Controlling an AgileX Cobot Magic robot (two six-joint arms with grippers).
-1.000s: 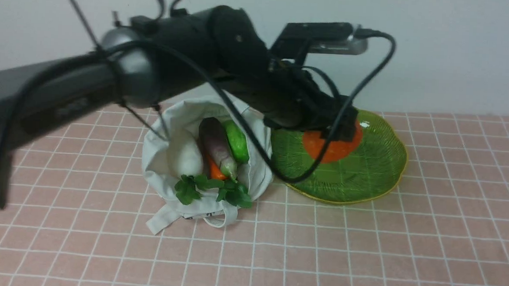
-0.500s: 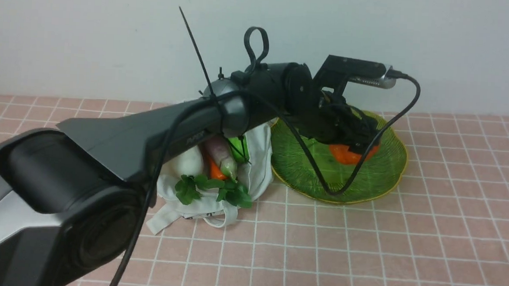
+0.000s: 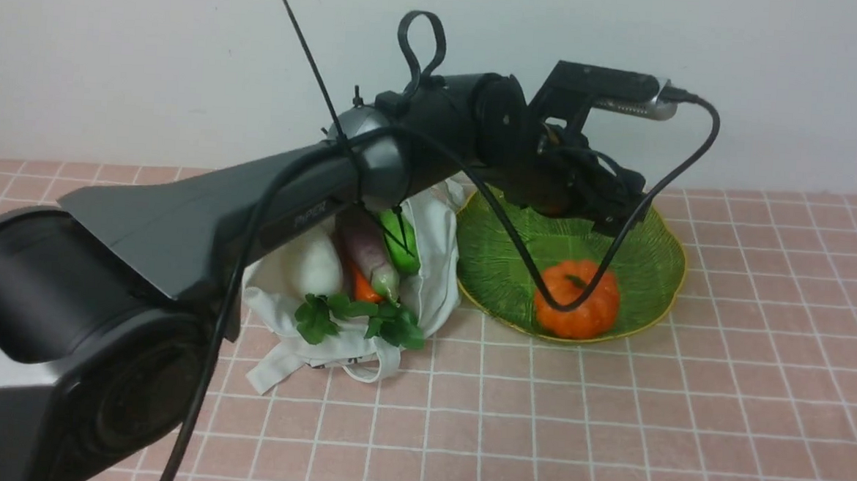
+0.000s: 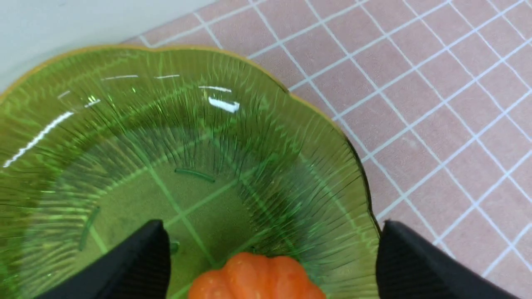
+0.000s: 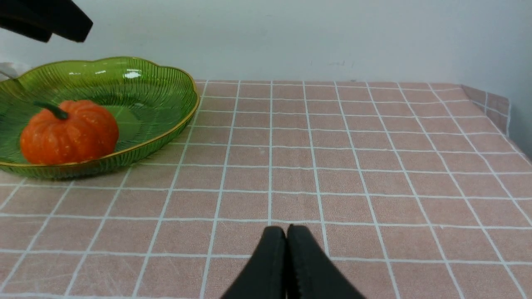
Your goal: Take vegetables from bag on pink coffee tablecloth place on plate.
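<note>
The orange pumpkin lies free on the near side of the green plate. It also shows in the left wrist view and the right wrist view. My left gripper hangs open and empty above the plate, with the pumpkin below and between its fingers. The off-white bag lies left of the plate and holds a white radish, purple eggplant, green gourd, carrot and leafy greens. My right gripper is shut and empty, low over the pink tablecloth.
The left arm crosses over the bag and hides part of it. A cable loops down in front of the pumpkin. A pale wall stands behind the table. The table's right edge shows in the right wrist view.
The left gripper has let go of the pumpkin and moved a little. The pumpkin has dropped and now rests on the near side of the plate.
</note>
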